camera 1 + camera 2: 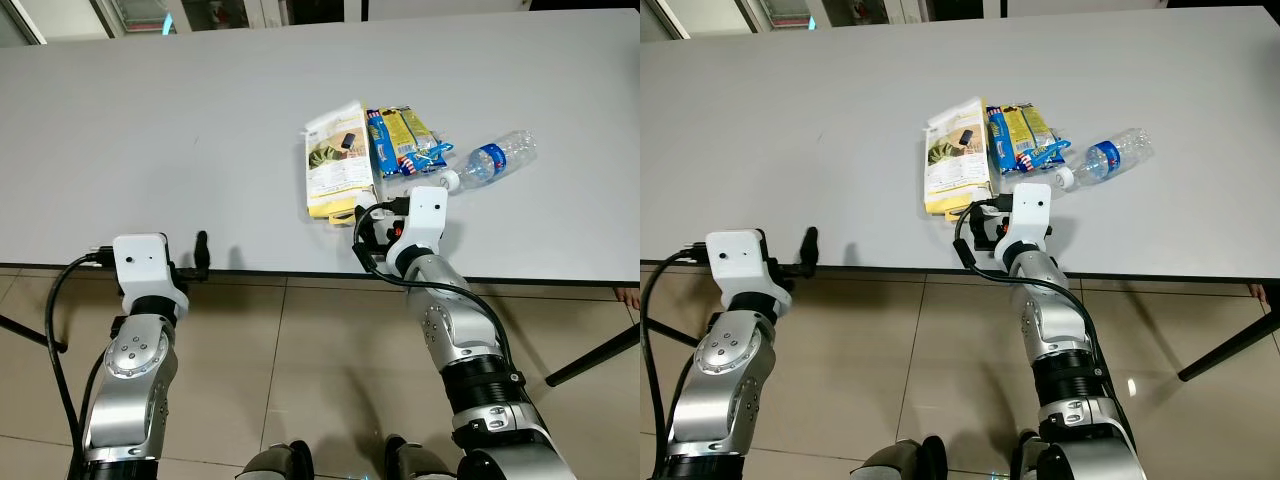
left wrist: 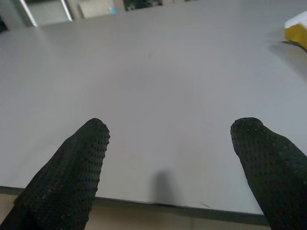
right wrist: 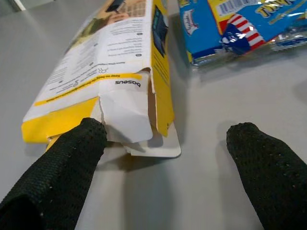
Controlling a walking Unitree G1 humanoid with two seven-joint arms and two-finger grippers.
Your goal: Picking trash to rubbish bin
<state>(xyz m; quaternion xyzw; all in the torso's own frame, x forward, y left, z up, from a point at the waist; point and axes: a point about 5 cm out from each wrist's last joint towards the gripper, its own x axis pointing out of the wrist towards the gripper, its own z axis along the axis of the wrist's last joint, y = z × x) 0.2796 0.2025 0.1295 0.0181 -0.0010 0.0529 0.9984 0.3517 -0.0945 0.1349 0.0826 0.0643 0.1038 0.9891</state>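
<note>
The empty yellow box (image 3: 110, 72), lying on the table (image 1: 150, 150) just ahead of the wide-open right pincer (image 3: 163, 158), looks light and crushable, best pinched across its torn open end.

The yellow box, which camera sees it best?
The right wrist view: the yellow box is close, its torn flap open. Both eye views show it whole but small on the table; the left wrist view catches only a corner.

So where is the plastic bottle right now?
The plastic bottle lies on its side on the grey table, right of the blue snack packets, beyond the right end effector.
</note>
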